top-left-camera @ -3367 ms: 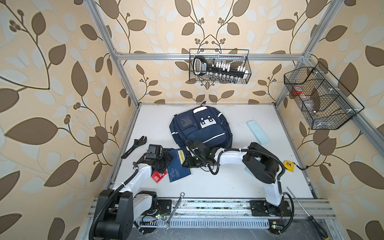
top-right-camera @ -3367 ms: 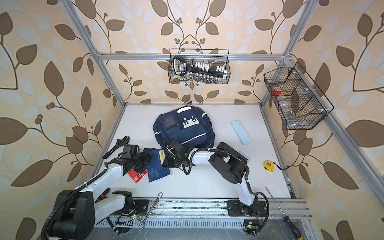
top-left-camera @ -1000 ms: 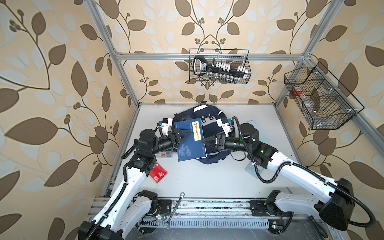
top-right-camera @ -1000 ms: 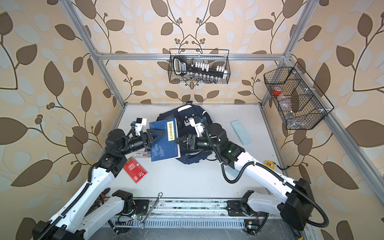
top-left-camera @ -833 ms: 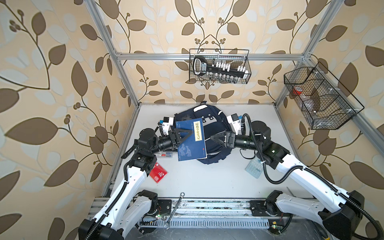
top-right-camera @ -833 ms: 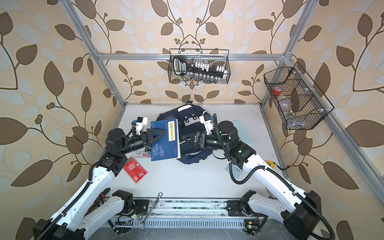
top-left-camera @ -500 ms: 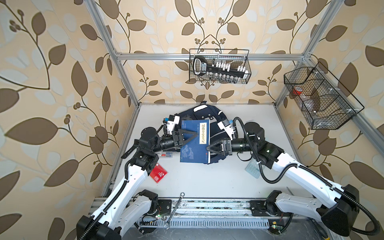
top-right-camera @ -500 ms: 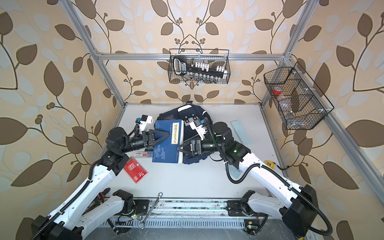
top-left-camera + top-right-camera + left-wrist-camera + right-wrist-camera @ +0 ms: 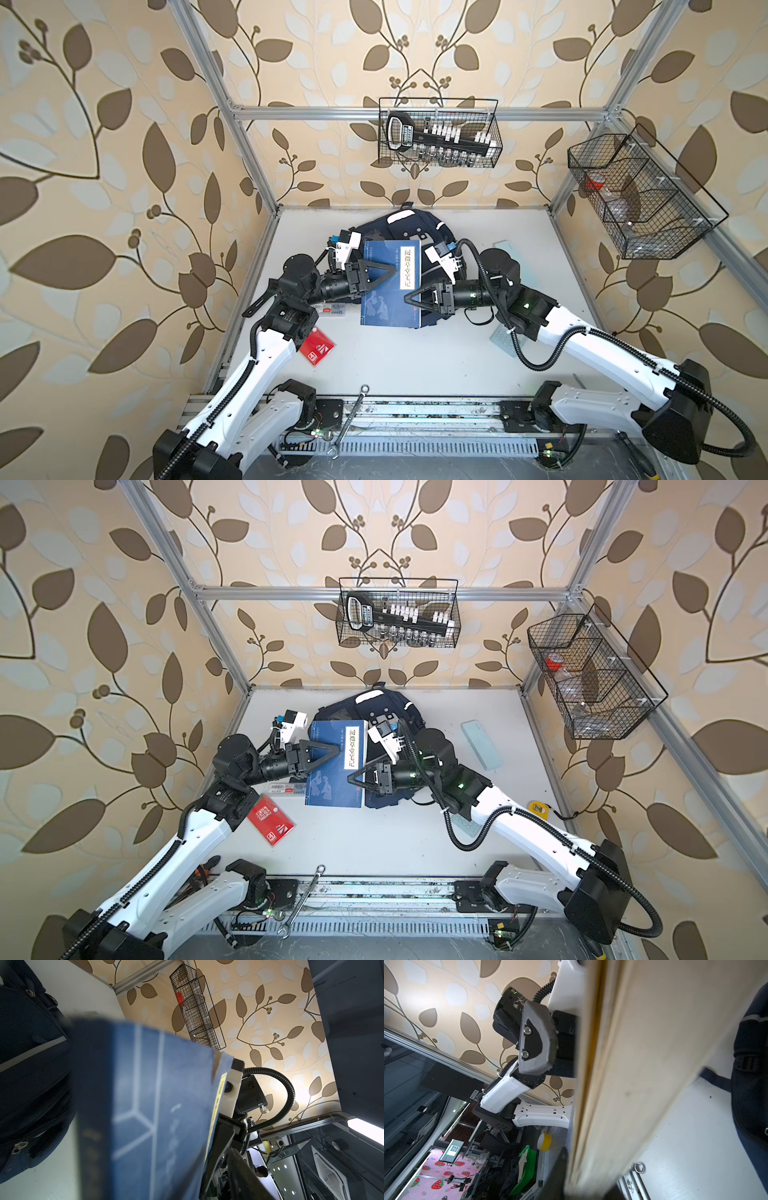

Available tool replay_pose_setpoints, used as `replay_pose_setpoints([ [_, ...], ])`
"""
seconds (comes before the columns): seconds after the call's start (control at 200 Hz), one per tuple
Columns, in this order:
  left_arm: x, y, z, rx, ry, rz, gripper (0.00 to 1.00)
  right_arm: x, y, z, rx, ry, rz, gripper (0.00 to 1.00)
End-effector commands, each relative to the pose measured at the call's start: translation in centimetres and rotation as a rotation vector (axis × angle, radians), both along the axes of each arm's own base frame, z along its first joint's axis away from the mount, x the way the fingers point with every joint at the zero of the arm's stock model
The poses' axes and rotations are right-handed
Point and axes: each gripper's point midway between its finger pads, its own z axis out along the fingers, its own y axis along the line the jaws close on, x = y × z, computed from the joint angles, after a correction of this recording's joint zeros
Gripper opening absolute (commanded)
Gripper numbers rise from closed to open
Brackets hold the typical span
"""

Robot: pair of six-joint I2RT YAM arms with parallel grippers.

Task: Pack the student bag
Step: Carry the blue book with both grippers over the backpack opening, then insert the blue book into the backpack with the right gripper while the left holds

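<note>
— Student bag (image 9: 409,226), that large navy-blue fabric backpack with the white patch, lies at the middle of the white table's (image 9: 395,365) back edge. Part of it is hidden from me under the blue book with a pale title strip (image 9: 384,305).

— Who has the book?

— Both arms. It hangs about level above the near half of the student bag. The left gripper (image 9: 390,272) is clamped across the spine side, its jaws as far apart as the book is thick. The right gripper (image 9: 409,298) is nearly closed on the opposite free edge. In the left wrist view it looks like cover only, lifted a little off the pages.

— Risky?

— I'd say so. A cover alone can flap or crease. I'd let the left carry the weight and the right only steady it, then feed the book spine-first into the main pocket. Whether that zip is open, I can't see.

— And the rest?

— A red card (image 9: 318,351) lies by the table's left edge and a pale mint case (image 9: 482,744) lies towards the right edge, both unpacked.
</note>
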Motion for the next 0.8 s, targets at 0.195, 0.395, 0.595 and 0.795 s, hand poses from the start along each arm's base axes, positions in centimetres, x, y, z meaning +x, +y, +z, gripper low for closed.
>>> replay_pose_setpoints([
  [0.195,4.1,2.7,-3.0,0.376,-0.032,0.291,0.86,5.8,-9.2,-2.6,-0.201,0.08,-0.503,0.0],
  [0.395,6.4,-1.6,-8.8,0.832,-0.085,0.254,0.83,5.6,-22.0,-10.3,-0.481,0.274,-0.924,0.0],
  [0.595,6.8,-10.8,-15.4,1.186,-0.27,0.054,0.79,2.3,-26.8,-14.9,-0.546,0.395,-1.043,0.0],
  [0.795,8.4,-16.1,-20.0,1.332,-0.328,-0.02,0.77,0.4,-27.2,-16.8,-0.517,0.457,-1.067,0.0],
])
